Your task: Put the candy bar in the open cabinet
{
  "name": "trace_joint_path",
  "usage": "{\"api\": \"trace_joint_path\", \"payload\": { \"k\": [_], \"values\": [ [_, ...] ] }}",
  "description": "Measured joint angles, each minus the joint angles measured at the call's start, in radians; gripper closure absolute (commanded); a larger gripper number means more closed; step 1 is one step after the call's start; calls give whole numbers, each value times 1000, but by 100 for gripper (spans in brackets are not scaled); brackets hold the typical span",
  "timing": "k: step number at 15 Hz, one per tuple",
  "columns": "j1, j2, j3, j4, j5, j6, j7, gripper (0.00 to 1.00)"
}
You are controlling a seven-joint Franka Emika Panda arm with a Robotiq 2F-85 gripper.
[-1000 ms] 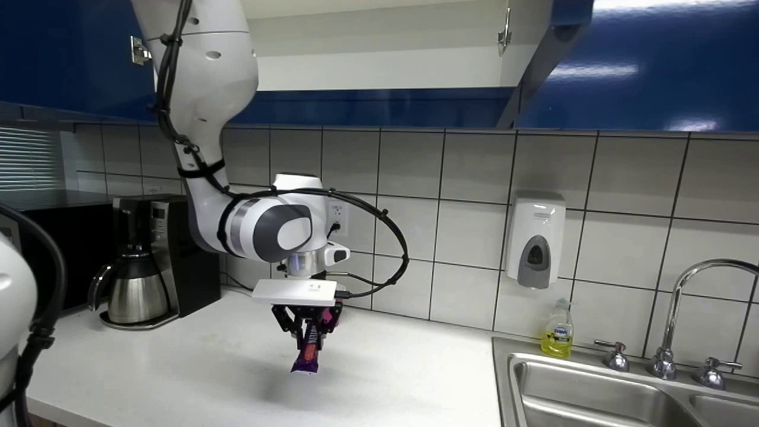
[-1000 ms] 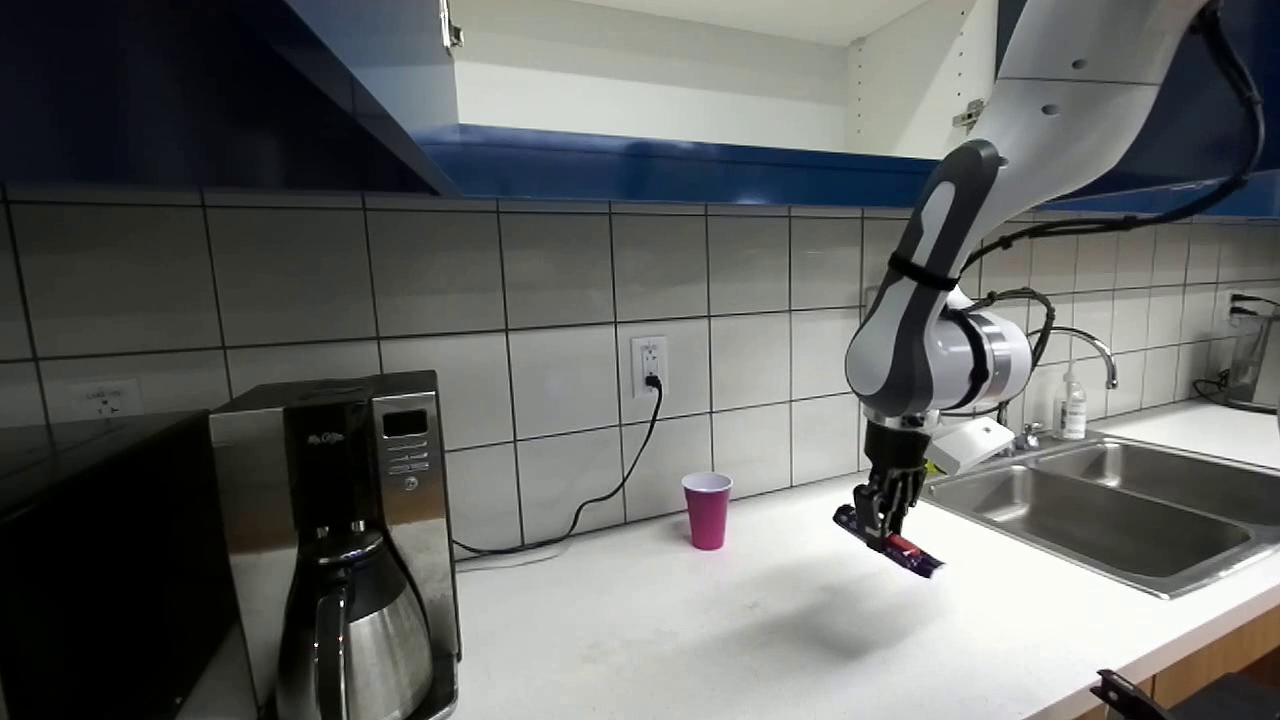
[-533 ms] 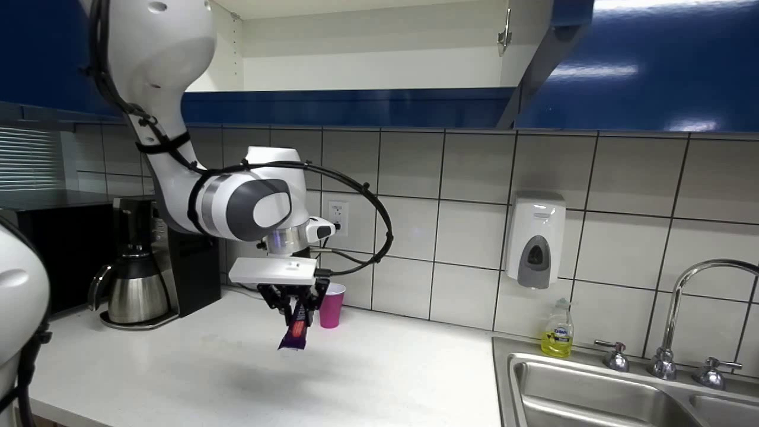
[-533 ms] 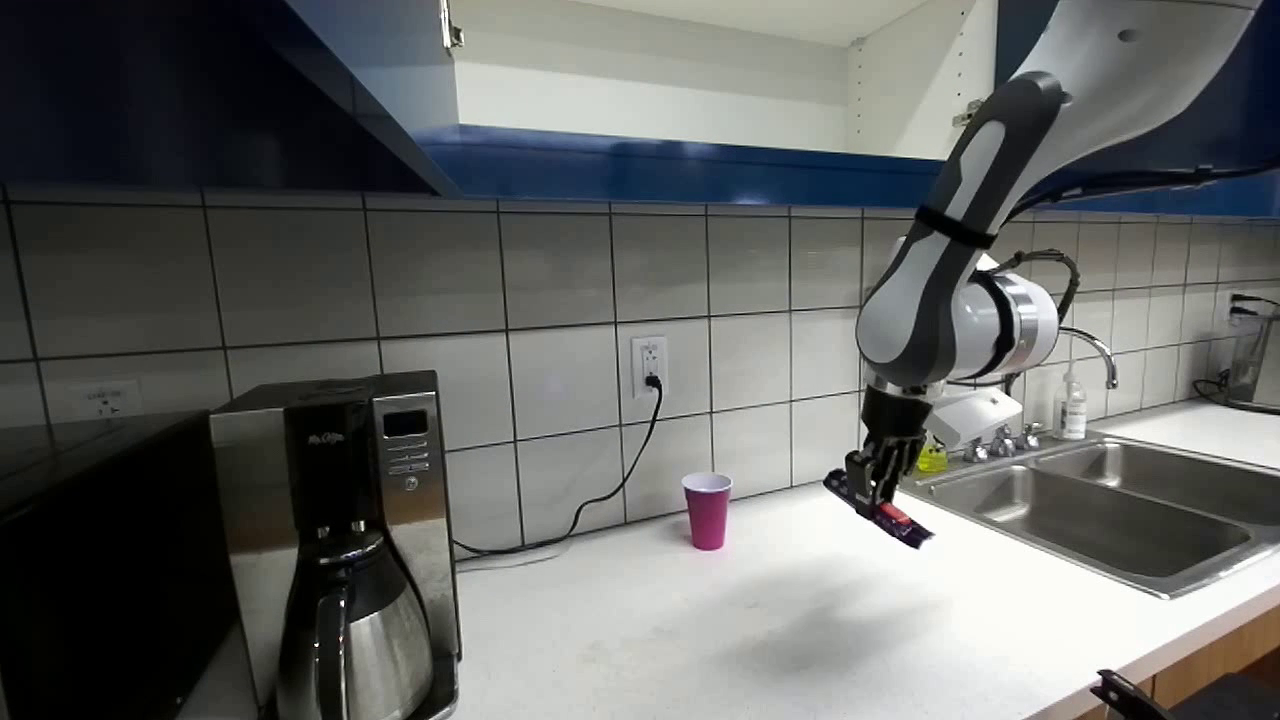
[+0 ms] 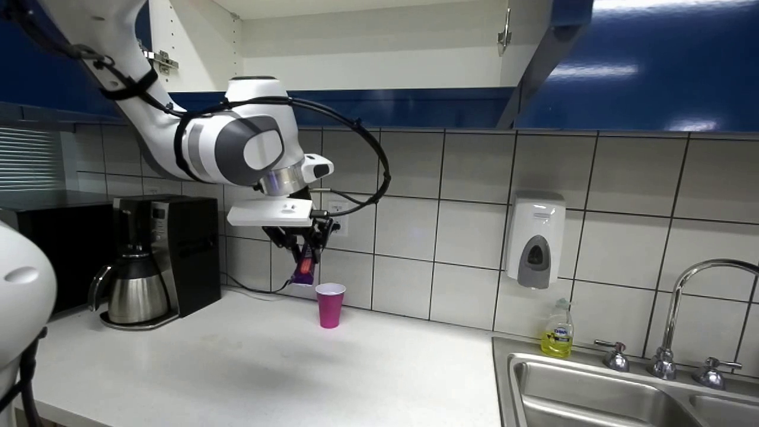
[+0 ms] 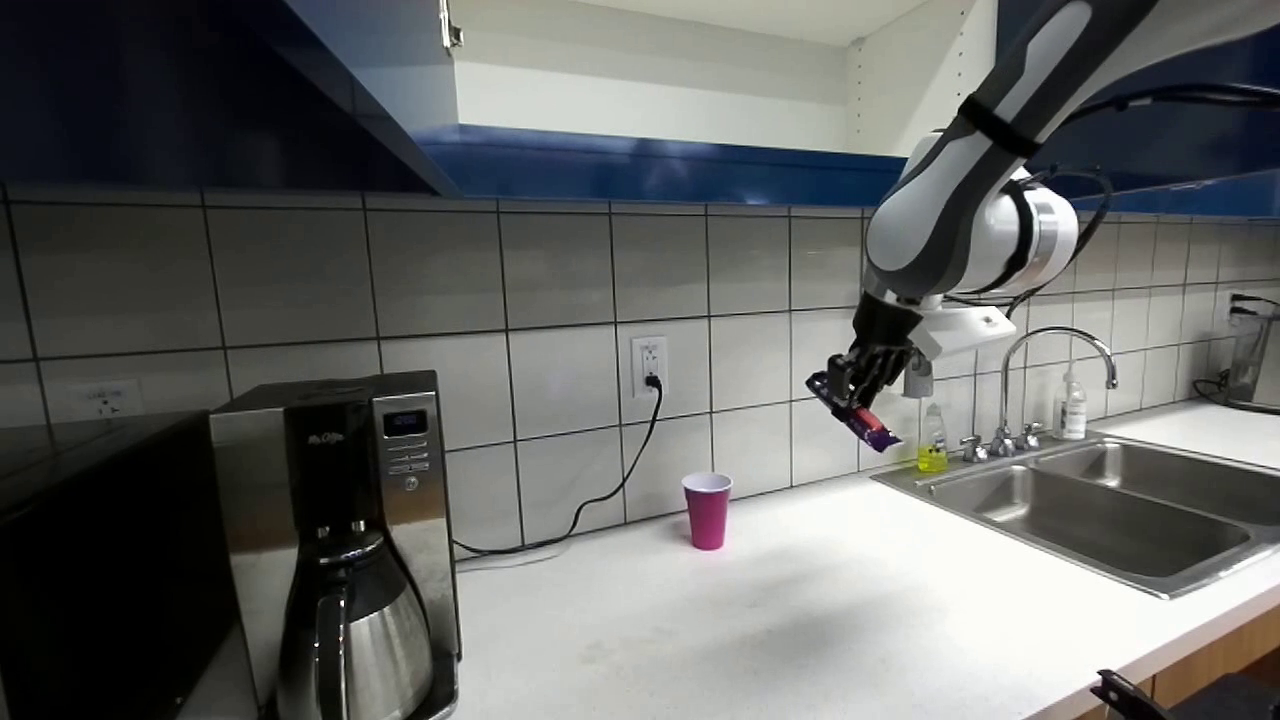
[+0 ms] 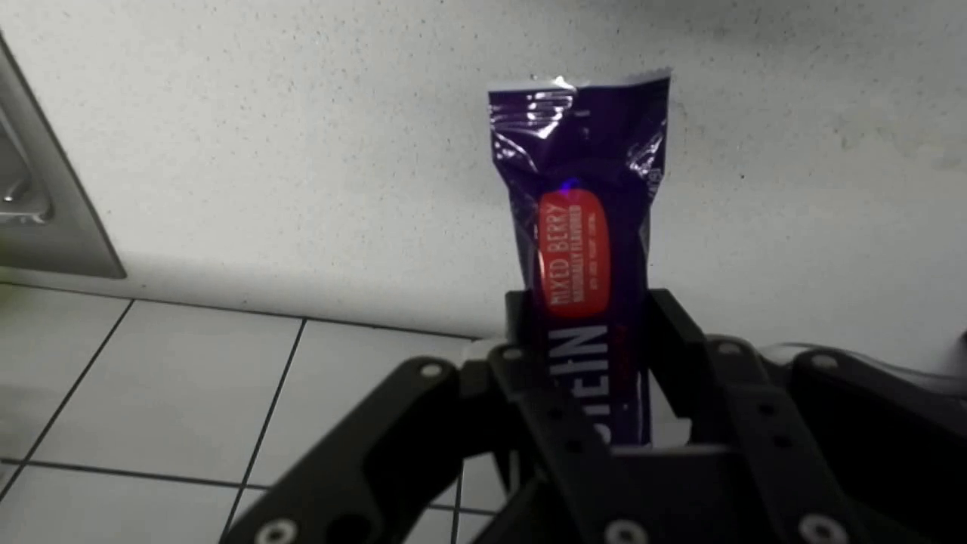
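The candy bar [image 7: 578,249], in a purple wrapper with a red oval label, is pinched across its width between both fingers [image 7: 676,347] in the wrist view. My gripper [image 5: 307,254] is shut on it, and the bar's far end sticks out past the fingertips, sloping downward in an exterior view [image 6: 870,425]. Part of its near end is hidden by the gripper's links. Bar and gripper hang in the air before the tiled wall, below the open cabinet [image 5: 373,68]. That cabinet has a white interior and blue doors, and its shelf lies well above the bar in both exterior views.
The cabinet's blue bottom rail [image 6: 660,165] and swung-out door [image 6: 385,90] border its opening. A pink cup [image 5: 329,307] stands on the counter below the gripper. A coffee maker [image 5: 190,255] is at one side, a steel sink [image 6: 1100,510] at the other. A soap dispenser [image 5: 536,237] hangs on the wall.
My gripper has risen from low over the counter to above the cup's height, carrying the candy bar. The bar is tilted more steeply now. The pink cup has come fully into view.
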Motion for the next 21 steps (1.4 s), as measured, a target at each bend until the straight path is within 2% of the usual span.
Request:
{"api": "trace_joint_path", "payload": {
  "k": [11, 21],
  "values": [
    [28, -301, -23, -2, -1, -197, 30, 85],
    [68, -508, -22, -1, -1, -340, 59, 85]
  ]
}}
